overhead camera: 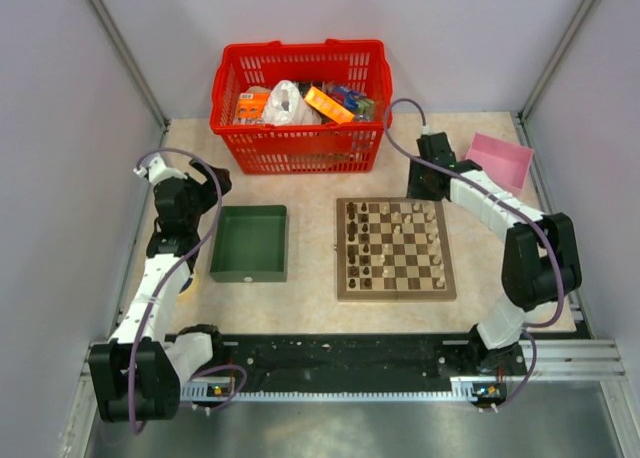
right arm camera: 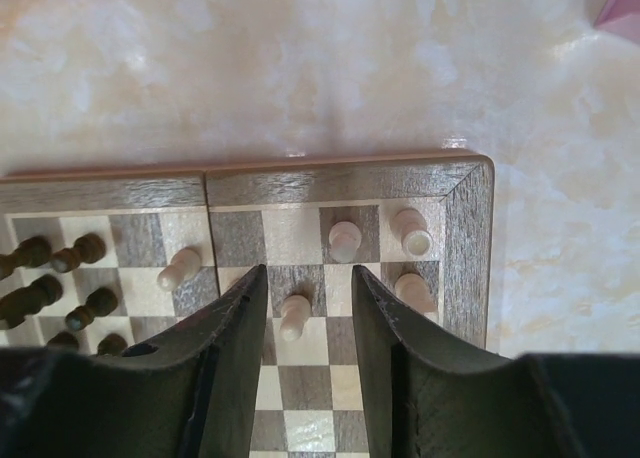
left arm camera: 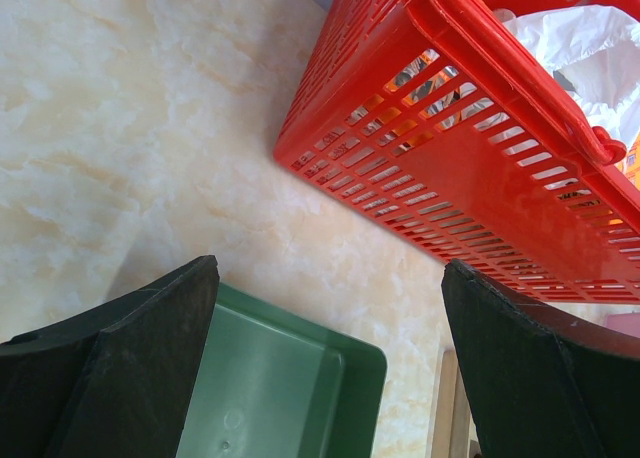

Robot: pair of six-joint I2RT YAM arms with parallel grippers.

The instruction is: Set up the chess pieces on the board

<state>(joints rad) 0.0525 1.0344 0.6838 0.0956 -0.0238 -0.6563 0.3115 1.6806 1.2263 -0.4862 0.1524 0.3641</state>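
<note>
The board (overhead camera: 395,294) lies at the middle right of the table with dark and pale chess pieces (overhead camera: 385,240) on it. My right gripper (overhead camera: 428,198) hovers over the board's far right corner. In the right wrist view its jaws (right arm camera: 309,273) stand partly open above a pale pawn (right arm camera: 294,316) that stands upright on a square. More pale pieces (right arm camera: 344,240) stand near the board rim (right arm camera: 340,183), and dark pieces (right arm camera: 60,256) are at the left. My left gripper (left arm camera: 330,268) is wide open and empty above the green tray (left arm camera: 300,378).
A red basket (overhead camera: 300,150) full of packets stands at the back, and its wall (left arm camera: 450,178) is close ahead of the left gripper. The green tray (overhead camera: 248,274) sits left of the board. A pink tray (overhead camera: 500,161) lies at the back right.
</note>
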